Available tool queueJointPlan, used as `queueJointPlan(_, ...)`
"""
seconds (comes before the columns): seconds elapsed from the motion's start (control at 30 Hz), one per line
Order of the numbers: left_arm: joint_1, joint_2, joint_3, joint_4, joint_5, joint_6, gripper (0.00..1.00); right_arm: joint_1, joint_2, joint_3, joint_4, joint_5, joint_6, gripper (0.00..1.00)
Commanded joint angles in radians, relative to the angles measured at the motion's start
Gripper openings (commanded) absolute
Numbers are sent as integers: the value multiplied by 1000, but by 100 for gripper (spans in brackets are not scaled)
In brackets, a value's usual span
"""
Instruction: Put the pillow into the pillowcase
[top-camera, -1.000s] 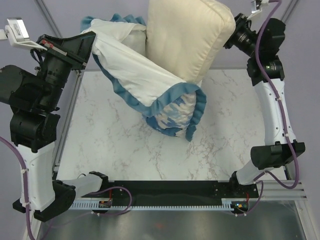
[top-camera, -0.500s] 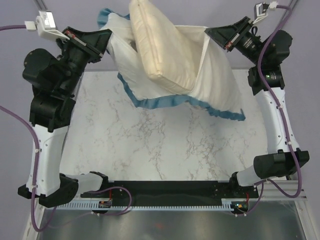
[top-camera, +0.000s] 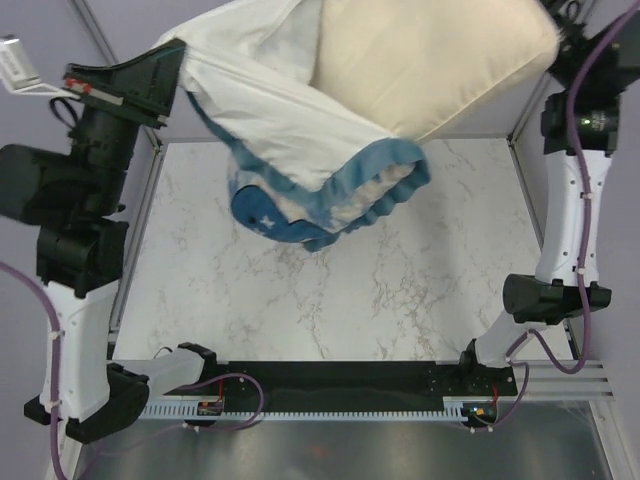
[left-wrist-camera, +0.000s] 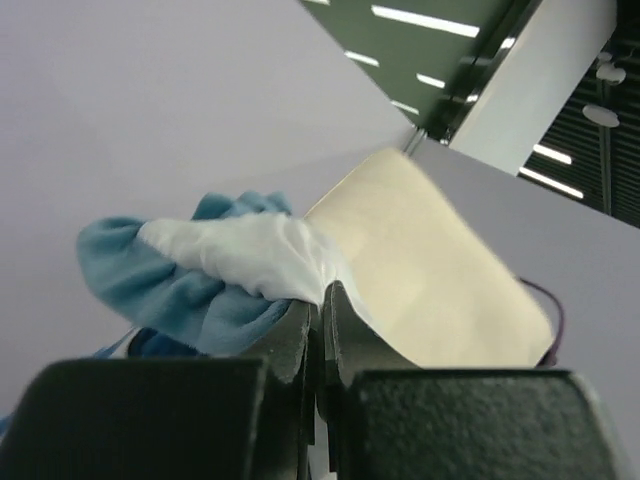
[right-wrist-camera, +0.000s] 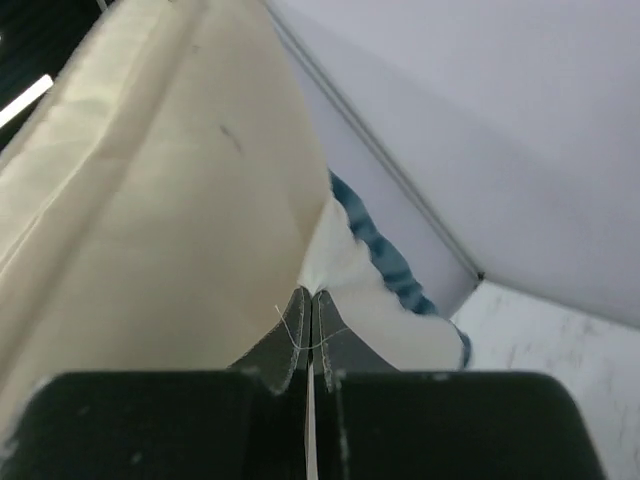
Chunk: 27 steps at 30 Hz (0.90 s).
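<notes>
From above, the left gripper (top-camera: 176, 55) is clamping the upper left edge of the pillowcase (top-camera: 275, 105), holding it high over the far side of the table (top-camera: 300, 310). The white lining is facing up. The blue ruffled edge (top-camera: 345, 200) is sagging lowest, over the far half of the marble and well apart from the near rail (top-camera: 340, 385). The pillow (top-camera: 430, 60) is lying on the opened cover, and its right corner is hiding the fingertips of the right gripper, just beside the frame post (top-camera: 527, 115).

In the left wrist view, the fingers (left-wrist-camera: 298, 335) are pressing together on a bunched fold of white and blue cloth. The pillow's cream face is rising just behind it against the purple wall (left-wrist-camera: 150, 110).

In the right wrist view, the right gripper (right-wrist-camera: 309, 305) is closing tight on thin fabric. The pillowcase's white lining is running straight into the tips, and the pillow is crowding against the left finger. The ruffle is trailing away beside the wall's corner, with marble showing at the lower right.
</notes>
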Motion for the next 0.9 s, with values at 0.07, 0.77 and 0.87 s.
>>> queueJointPlan(0.07,-71,114,-151,140,63,-99,2,-226,41,151,400,52,404,0)
queueJointPlan(0.77,-82,59,95,4,-101,64,2,-8,-122,-293,39,120,-119,0)
queueJointPlan(0.87,-82,128,115,5,-43,19,2,-117,-88,-182,51,84,-47,0)
